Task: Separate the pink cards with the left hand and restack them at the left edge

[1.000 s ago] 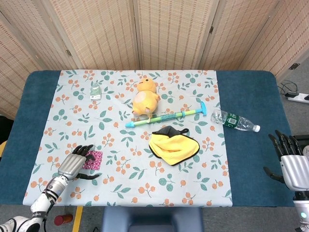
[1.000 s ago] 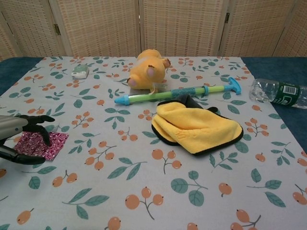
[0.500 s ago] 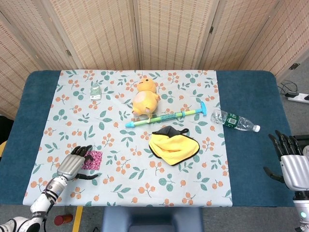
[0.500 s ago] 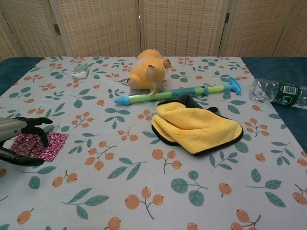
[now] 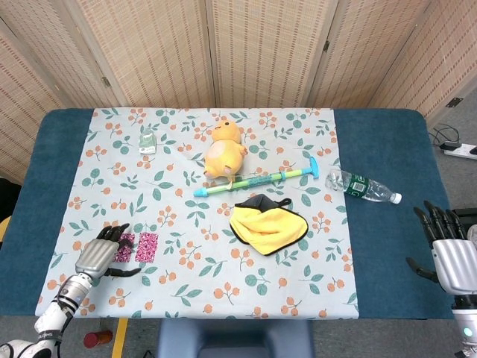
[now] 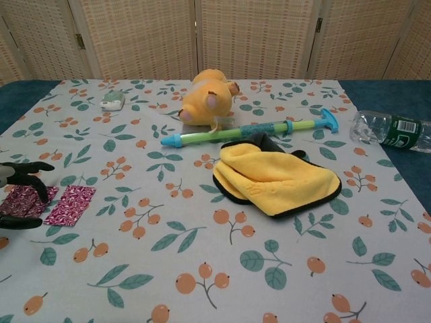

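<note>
Two pink patterned cards lie side by side near the table's front left. The right card (image 5: 147,247) (image 6: 71,204) lies flat and free on the floral cloth. The left card (image 5: 124,247) (image 6: 22,200) sits under my left hand (image 5: 96,255) (image 6: 15,196), whose dark fingertips (image 6: 38,183) curl down onto it while the thumb lies along its near edge. A narrow gap shows between the two cards. My right hand (image 5: 452,252) hovers at the far right over the blue table edge, fingers spread and holding nothing; the chest view does not show it.
A yellow plush toy (image 5: 223,153) (image 6: 205,97), a green-blue pump toy (image 5: 257,180) (image 6: 246,130), a yellow cloth (image 5: 268,226) (image 6: 276,176) and a plastic bottle (image 5: 363,186) (image 6: 394,130) lie mid-table and to the right. A small white-green item (image 5: 147,143) (image 6: 112,101) sits far left.
My left hand has slid leftward, dragging the top pink card off the stack. What was one pile is now two cards side by side. The right hand has not moved.
</note>
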Available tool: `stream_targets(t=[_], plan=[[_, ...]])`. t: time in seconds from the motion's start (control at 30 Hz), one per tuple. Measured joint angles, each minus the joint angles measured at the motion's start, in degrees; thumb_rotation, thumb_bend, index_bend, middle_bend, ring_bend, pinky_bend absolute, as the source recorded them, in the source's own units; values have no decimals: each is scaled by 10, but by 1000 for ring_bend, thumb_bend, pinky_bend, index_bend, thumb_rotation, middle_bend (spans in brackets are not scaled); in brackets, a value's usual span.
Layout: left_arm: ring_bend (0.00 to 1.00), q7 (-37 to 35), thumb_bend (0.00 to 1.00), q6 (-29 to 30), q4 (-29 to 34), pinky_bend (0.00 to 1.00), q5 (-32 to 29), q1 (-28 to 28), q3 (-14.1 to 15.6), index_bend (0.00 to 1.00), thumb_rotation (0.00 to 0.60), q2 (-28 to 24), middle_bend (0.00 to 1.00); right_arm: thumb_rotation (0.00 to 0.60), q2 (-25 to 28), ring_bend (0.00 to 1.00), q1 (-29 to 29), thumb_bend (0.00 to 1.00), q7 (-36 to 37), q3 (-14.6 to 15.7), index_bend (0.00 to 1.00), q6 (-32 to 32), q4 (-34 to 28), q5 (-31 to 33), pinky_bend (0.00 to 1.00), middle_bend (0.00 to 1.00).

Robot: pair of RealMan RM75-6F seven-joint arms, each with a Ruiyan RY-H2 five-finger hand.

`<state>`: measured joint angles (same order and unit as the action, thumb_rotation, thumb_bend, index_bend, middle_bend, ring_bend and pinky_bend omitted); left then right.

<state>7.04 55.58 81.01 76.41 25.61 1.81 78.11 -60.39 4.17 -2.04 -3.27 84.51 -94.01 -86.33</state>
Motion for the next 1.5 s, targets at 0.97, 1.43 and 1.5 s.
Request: stream_targets(t=[0.97, 1.43, 1.5], plan=[[0, -13, 145, -14, -34, 0, -36, -21, 0, 334, 224, -12, 0, 600, 2, 0, -2, 231, -5, 0, 0, 4, -7, -1, 0, 0], [0, -17, 145, -14, -39, 0, -46, -32, -2, 337, 224, -28, 0, 600, 3, 0, -7, 231, -5, 1, 0, 11, -9, -3, 0, 0], [0, -17, 145, -13, -38, 0, -47, -35, -2, 336, 224, -32, 0, 600, 3, 0, -8, 231, -4, 2, 0, 12, -9, -3, 0, 0]])
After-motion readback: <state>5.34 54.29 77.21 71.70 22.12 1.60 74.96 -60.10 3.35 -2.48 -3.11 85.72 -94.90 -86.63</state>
